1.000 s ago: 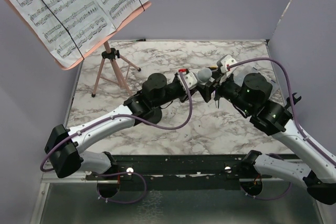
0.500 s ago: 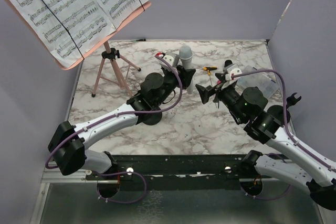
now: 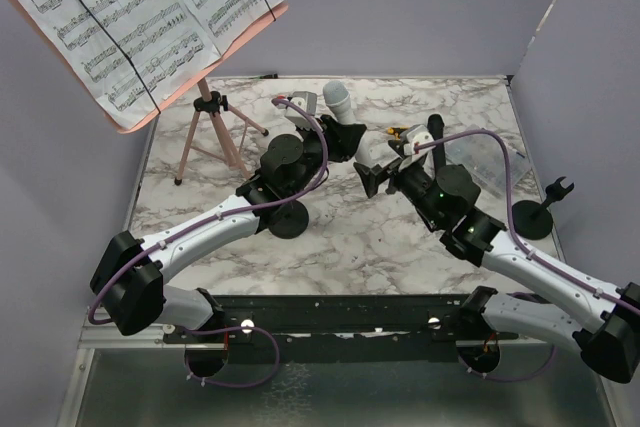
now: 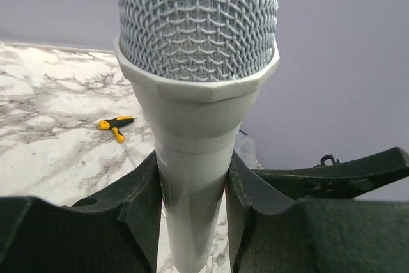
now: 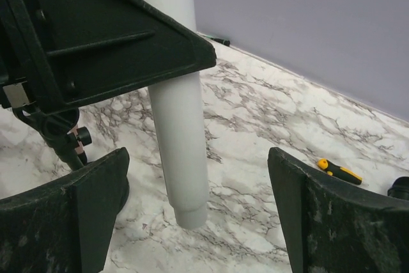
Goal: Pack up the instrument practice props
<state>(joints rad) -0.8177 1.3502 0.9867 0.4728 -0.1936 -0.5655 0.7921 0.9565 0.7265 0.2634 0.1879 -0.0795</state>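
The left arm reaches from its base at the near left edge diagonally across the marble table toward the middle, its forearm low and its wrist bent upward. The left gripper is clamped on the white microphone, which it holds roughly upright and clear of the tabletop. The two dark fingers press the tapered body just below the collar, and the grey mesh head stands above them. In the right wrist view the plain lower shaft hangs beneath the left gripper's body, its end not touching the marble. The right arm comes from the near right corner, elbow out to the right and forearm angled in toward the centre. The right gripper faces the microphone with its jaws spread wide and nothing in them; neither finger touches the shaft. One black round-based holder stands near the right wall, and a second round black base sits on the table under the left forearm. The pink tripod music stand stands at the far left, its tilted board carrying the white sheet-music pages. A yellow-and-black-handled screwdriver lies on the marble beyond the grippers. A clear plastic box lies toward the right wall.
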